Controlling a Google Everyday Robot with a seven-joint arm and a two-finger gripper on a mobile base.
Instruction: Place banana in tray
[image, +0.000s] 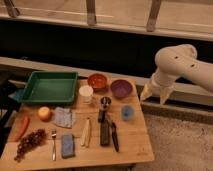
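While the gripper (155, 96) hangs beyond the wooden table's (132, 142) right edge, fingers apart and holding nothing, the purple bowl (121, 88) sits nearest it. The banana (86, 132) lies mid-table, well apart from the green tray (50, 88) at the far left.

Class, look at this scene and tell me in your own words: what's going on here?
Nothing is being handled at this moment. The robot's gripper hangs open and empty beyond the right edge of the table, touching nothing. The banana lies on the wood near the front, and the green tray sits at the back left with nothing in it.
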